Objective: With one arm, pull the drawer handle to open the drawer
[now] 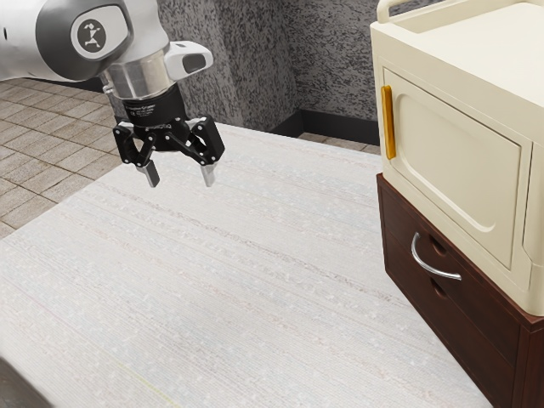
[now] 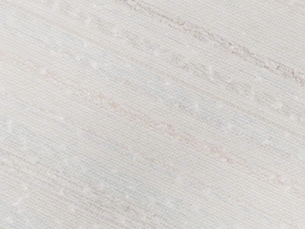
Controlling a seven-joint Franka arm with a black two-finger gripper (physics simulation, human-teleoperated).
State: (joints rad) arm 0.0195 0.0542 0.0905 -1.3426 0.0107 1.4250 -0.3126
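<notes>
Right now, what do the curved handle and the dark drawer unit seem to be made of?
The curved handle looks like polished metal: silvery, with bright highlights. The drawer unit looks like dark stained wood, going by its reddish-brown colour, though it could be veneer.

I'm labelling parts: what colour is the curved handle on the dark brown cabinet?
Shiny silver; the handle shows best in the exterior view.

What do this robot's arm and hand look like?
The arm is glossy white with dark grey casing and a round dark emblem. Past a silvery metal collar, the hand is black and linkage-built, with small pale lettering and grey fingertips.
</notes>
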